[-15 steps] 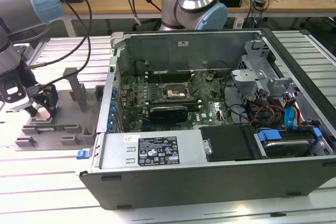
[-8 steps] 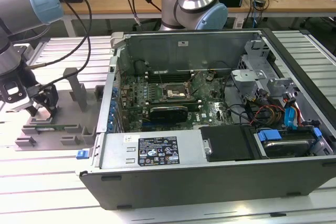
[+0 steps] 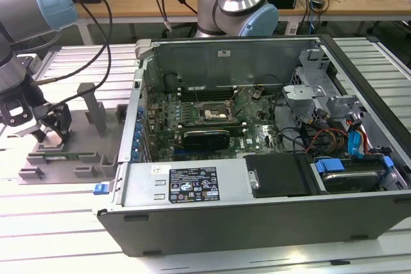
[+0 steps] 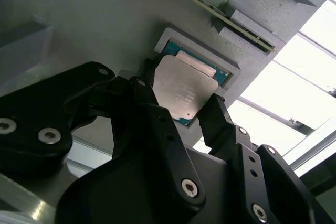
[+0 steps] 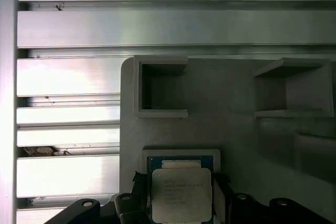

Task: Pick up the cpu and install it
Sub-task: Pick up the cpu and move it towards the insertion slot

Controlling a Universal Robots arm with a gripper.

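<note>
The cpu (image 4: 181, 90), a flat square chip with a shiny silver top and green rim, lies in a shallow pocket of the grey fixture plate (image 4: 94, 19). My gripper (image 4: 181, 102) straddles it, one black finger (image 4: 144, 95) against each of two opposite edges, shut on the chip. In the first wrist view the cpu (image 5: 181, 192) sits between the same fingers (image 5: 137, 182) of the gripper (image 5: 181, 188), still level in its pocket. In the exterior view my gripper (image 3: 52, 138) is down on the fixture (image 3: 64, 158) at that view's left, away from the open computer case.
The open computer case (image 3: 257, 126) lies at the exterior view's centre, its motherboard socket (image 3: 212, 112) exposed. Grey upright fixture blocks (image 3: 96, 110) stand beside my gripper. A second arm's base (image 3: 237, 4) rises behind the case. Ribbed aluminium table (image 5: 68, 119) surrounds the fixture.
</note>
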